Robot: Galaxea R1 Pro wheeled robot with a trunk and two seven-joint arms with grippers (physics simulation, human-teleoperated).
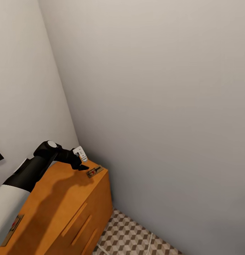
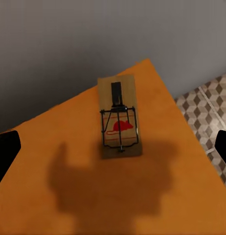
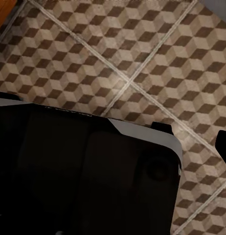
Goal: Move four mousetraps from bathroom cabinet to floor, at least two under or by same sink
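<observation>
One mousetrap [image 1: 95, 171] lies flat near the far right corner of the orange-brown cabinet [image 1: 62, 198], red spot up. My left gripper [image 1: 81, 165] hovers just above and short of it, open. In the left wrist view the mousetrap [image 2: 119, 117] lies between the widely spread fingertips [image 2: 5, 152], untouched. A second mousetrap [image 1: 12, 226] sits at the near left of the cabinet top, partly covered by my left arm. One dark fingertip [image 3: 224, 143] of my right gripper hangs over the bathroom floor [image 3: 118, 58] with nothing in it. The sink is out of view.
Grey walls meet in a corner right behind the cabinet's far end. Drawers with wooden bar handles [image 1: 74, 219] face the cube-patterned floor [image 1: 136, 237] to the cabinet's right. My own dark body [image 3: 83, 176] shows in the right wrist view.
</observation>
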